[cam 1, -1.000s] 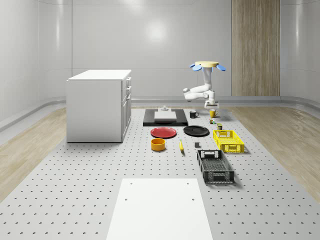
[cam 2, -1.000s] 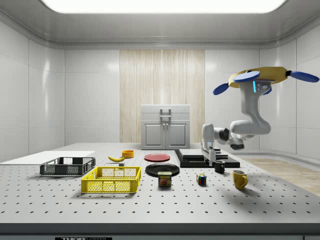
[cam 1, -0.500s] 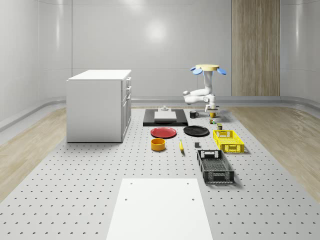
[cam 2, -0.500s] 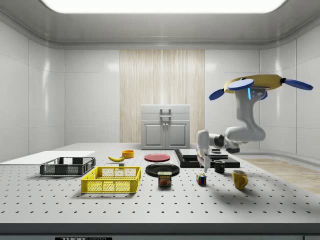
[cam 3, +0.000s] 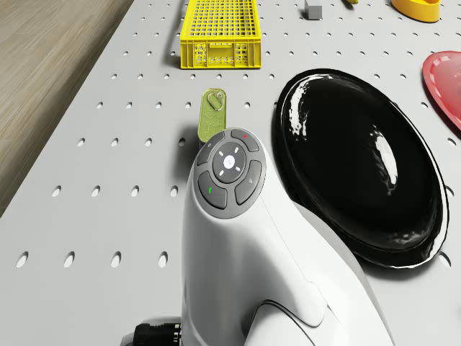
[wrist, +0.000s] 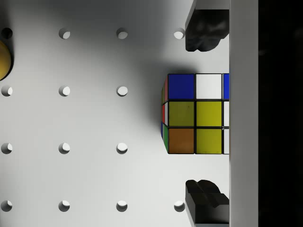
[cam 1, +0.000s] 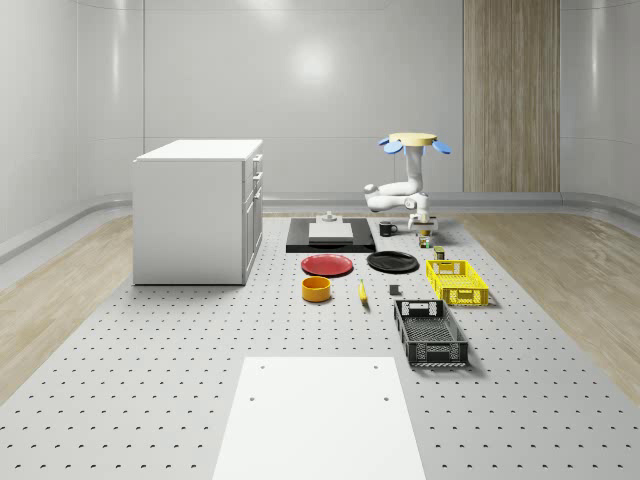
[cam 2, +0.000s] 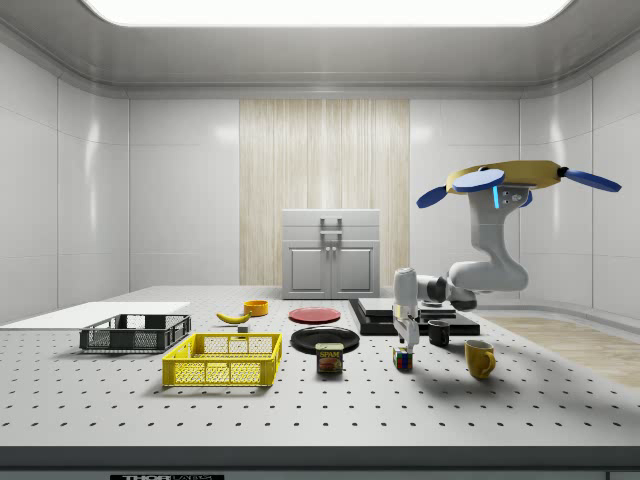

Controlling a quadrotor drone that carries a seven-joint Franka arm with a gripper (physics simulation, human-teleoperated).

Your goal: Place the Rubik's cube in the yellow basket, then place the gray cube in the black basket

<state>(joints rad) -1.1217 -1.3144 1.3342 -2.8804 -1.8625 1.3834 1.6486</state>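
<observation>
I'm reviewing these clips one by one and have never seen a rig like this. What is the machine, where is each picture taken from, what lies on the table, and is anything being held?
This is a simulation. The machine is a flying drone with a white jointed arm hanging under it, ending in a two-finger pincer.

One picture looks down over the whole room, one is taken from the side, one from the drone's body, and one from the arm's wrist, looking along the pincer.

On the perforated table lie a yellow basket, a black basket, a black plate, a red plate, a can, two mugs, a banana, an orange bowl and a small gray cube.

The drone hovers above the table. In the wrist picture the open fingers straddle the Rubik's cube, which sits on the table. Nothing is gripped yet.
</observation>
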